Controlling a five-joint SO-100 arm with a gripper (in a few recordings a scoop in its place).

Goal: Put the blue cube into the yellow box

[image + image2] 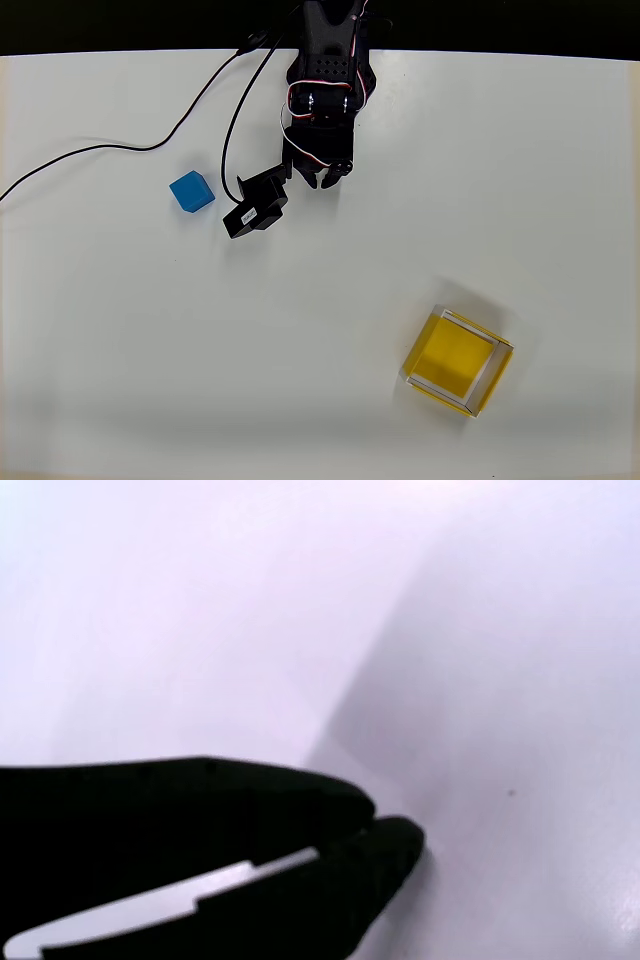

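Black end effector (375,825) sits clenched w/ nothing between its tips, low over the white bench (120,380) in wrist view. Overhead: yellow box (457,361) at lower right, blue cube (191,191) at left, both apart from it.

A plain white table (120,380) under even light, with black beyond its far edge.

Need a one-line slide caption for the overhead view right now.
Black gripper shut and empty near the table's far edge; blue cube to its left, yellow box empty at lower right.
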